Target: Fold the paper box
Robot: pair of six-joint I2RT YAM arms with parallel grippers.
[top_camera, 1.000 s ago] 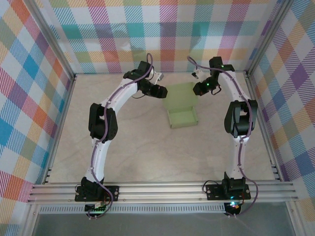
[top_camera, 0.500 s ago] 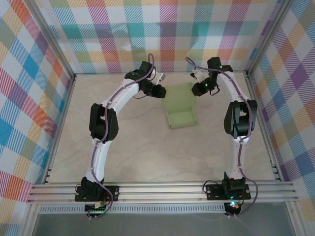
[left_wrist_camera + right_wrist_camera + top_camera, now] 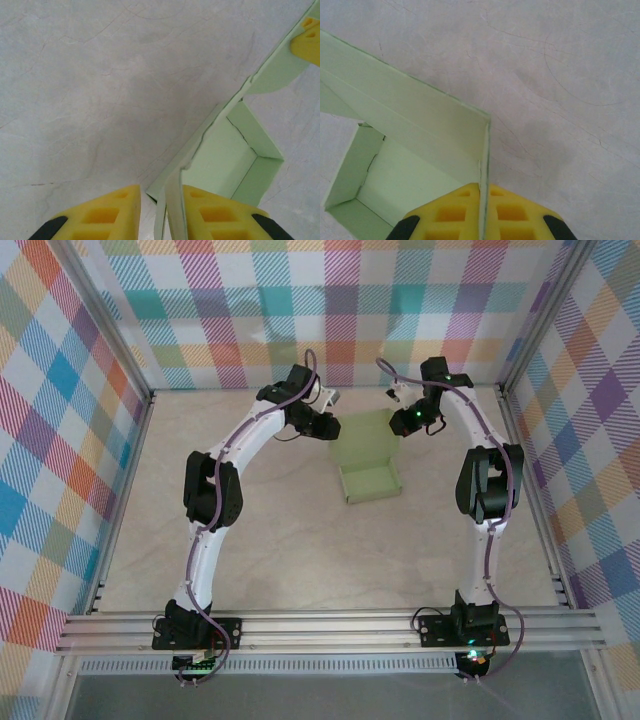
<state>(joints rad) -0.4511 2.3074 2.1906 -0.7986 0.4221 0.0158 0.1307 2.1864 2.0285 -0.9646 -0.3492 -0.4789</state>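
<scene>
Right jaws pinched the upright card edge at the far right of the paper box [image 3: 368,455]. Left jaws stood narrowly about its far-left flap, one side touching and a slit at the other, so a firm pinch could not be told. The box lay far-centre on the table [image 3: 280,540], tray formed, lid raised. Step in hand: folding the lid. Next move probably called for both arms swinging it nearward together.
</scene>
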